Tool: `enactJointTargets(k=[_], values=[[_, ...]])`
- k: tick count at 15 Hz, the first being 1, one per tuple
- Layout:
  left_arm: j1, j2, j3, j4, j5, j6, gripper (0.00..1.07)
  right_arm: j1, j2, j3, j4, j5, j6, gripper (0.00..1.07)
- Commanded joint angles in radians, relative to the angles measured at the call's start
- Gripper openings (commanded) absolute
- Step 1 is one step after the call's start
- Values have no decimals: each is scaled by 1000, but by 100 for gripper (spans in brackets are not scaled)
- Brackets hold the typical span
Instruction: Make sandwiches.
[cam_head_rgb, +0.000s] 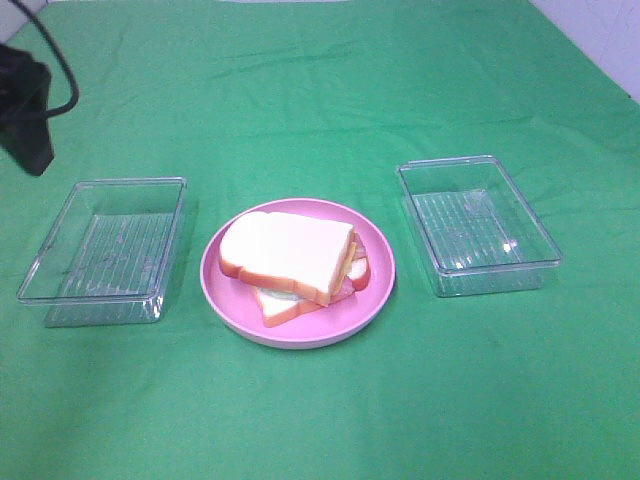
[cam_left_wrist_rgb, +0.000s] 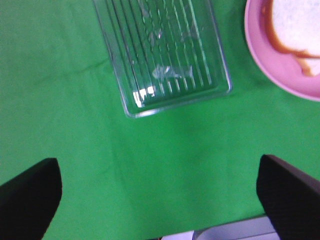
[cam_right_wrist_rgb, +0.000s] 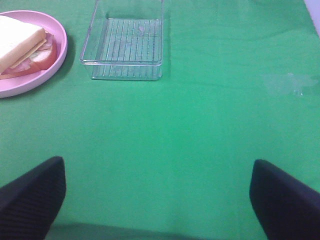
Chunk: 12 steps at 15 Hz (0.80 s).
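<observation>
Sitting stacked on the pink plate (cam_head_rgb: 225, 290) mid-bench, the sandwich (cam_head_rgb: 292, 258) has a clear tray (cam_head_rgb: 104, 250) to its left and another tray (cam_head_rgb: 478, 225) to its right. Both the left tool (cam_left_wrist_rgb: 160, 192) and right tool (cam_right_wrist_rgb: 157, 197) hang released, grasping nothing, above green cloth (cam_head_rgb: 320, 420).

Left gripper (cam_left_wrist_rgb: 160, 200) with jaws spread wide, holding nothing. Right gripper (cam_right_wrist_rgb: 160, 200) likewise, jaws wide apart and empty. Both hang above the cloth.
</observation>
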Motion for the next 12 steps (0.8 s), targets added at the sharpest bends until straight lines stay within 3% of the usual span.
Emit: enactJointTargets(k=[1, 4, 6, 9, 12], values=[[1, -121, 146, 0, 33, -45, 101, -6, -31, 4, 5, -7, -7, 95], [1, -438, 467, -4, -59, -68, 101, -6, -31, 4, 5, -7, -7, 95], [1, -602, 594, 2, -112, -66, 101, -6, -31, 4, 5, -7, -7, 95], [1, -829, 693, 7, -143, -46, 101, -6, -31, 4, 5, -7, -7, 95], [1, -975, 744, -13, -134, 31, 101, -6, -31, 4, 5, -7, -7, 95]])
